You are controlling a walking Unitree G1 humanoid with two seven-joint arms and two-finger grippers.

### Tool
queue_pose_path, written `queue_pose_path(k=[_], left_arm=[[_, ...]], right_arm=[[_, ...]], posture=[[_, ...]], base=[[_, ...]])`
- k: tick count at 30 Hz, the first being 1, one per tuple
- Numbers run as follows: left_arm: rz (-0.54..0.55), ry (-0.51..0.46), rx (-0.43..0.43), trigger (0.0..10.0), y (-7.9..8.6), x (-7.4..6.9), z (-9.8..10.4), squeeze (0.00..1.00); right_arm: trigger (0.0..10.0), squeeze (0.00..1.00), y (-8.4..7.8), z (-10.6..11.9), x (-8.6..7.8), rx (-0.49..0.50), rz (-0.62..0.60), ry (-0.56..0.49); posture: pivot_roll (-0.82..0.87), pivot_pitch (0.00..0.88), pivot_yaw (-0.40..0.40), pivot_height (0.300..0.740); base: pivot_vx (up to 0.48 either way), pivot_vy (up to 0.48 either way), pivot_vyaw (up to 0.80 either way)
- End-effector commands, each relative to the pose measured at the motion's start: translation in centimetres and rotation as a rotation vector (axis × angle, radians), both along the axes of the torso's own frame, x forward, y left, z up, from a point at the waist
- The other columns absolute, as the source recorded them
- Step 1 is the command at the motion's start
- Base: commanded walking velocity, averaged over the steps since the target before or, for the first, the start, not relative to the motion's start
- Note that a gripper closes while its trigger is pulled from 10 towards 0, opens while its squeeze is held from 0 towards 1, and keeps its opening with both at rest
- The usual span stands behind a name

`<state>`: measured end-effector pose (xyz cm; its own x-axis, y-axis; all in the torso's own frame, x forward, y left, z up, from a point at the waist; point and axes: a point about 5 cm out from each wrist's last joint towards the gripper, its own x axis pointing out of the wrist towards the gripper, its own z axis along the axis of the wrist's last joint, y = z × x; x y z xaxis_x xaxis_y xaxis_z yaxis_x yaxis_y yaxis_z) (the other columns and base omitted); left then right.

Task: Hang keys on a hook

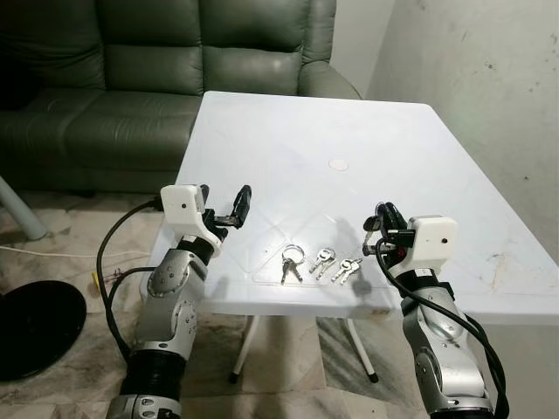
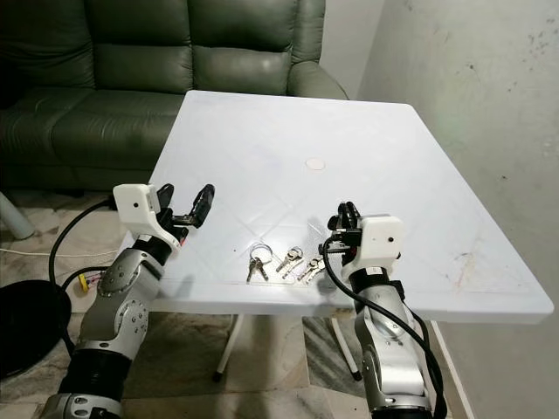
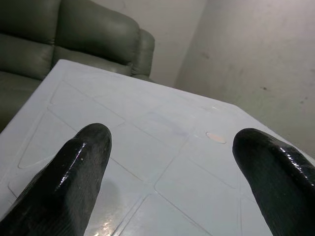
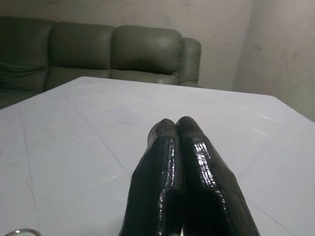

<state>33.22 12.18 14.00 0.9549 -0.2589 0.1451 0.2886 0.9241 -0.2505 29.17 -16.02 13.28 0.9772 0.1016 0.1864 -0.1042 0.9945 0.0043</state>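
Note:
A bunch of silver keys on rings [image 1: 320, 262] lies on the white table [image 1: 349, 157] near its front edge, spread in three small clusters. My left gripper [image 1: 225, 206] hovers open over the table's front left corner, to the left of the keys; its two black fingers [image 3: 74, 167] stand far apart with nothing between them. My right gripper [image 1: 384, 220] is just right of the keys, a little above the table. Its fingers [image 4: 177, 182] are pressed together and empty. A key ring's edge [image 4: 19, 232] peeks in at the corner of the right wrist view.
A dark green leather sofa [image 1: 131, 78] stands behind the table on the left. A grey wall [image 1: 489, 87] runs close along the table's right side. A black round base [image 1: 35, 332] and cables lie on the floor at left. A small round mark [image 1: 338, 164] sits mid-table.

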Motion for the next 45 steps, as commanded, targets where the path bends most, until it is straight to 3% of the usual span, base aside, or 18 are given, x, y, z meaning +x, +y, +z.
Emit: queue_pose_path(k=[1, 45], left_arm=[[0.015, 0.017, 0.018, 10.0, 0.33, 0.24, -0.03, 0.0], [0.061, 0.077, 0.03, 10.0, 0.66, 0.38, -0.66, 0.0]], right_arm=[[10.0, 0.0, 0.22, 0.21, -0.04, 0.0, 0.001, -0.005], [10.0, 0.0, -0.24, 0.16, -0.23, -0.016, -0.026, 0.012]], posture=[[0.05, 0.0, -0.054, 0.74], [0.05, 0.0, -0.062, 0.74]], base=[[0.0, 0.0, -0.8], [0.0, 0.0, -0.79]])
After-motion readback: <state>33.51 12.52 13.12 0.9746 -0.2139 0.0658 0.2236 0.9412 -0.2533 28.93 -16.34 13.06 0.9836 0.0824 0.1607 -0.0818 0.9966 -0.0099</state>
